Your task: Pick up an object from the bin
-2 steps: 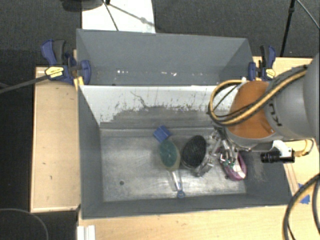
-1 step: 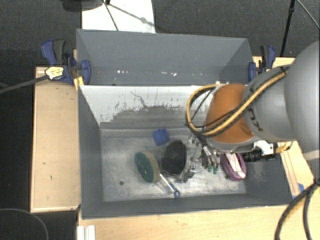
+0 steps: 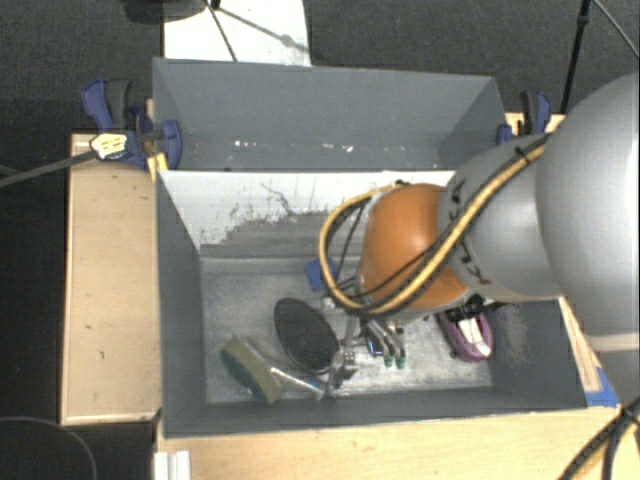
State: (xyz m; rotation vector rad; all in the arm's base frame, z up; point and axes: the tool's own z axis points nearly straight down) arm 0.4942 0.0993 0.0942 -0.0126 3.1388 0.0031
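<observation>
My gripper [image 3: 362,348] is low in the middle of the bin, under the arm's orange cover. It sits right beside a dark oval brush-like thing [image 3: 304,333] lying on the bin floor to its left. An olive-green rectangular block [image 3: 249,367] lies at the front left, and a thin metal piece [image 3: 300,379] runs from it toward the gripper. I cannot tell whether the gripper touches either of them.
A purple and white thing [image 3: 468,335] lies at the right of the bin floor, partly under the arm. A small blue thing [image 3: 314,278] shows by the back wall, behind the cables. The arm covers the bin's right half.
</observation>
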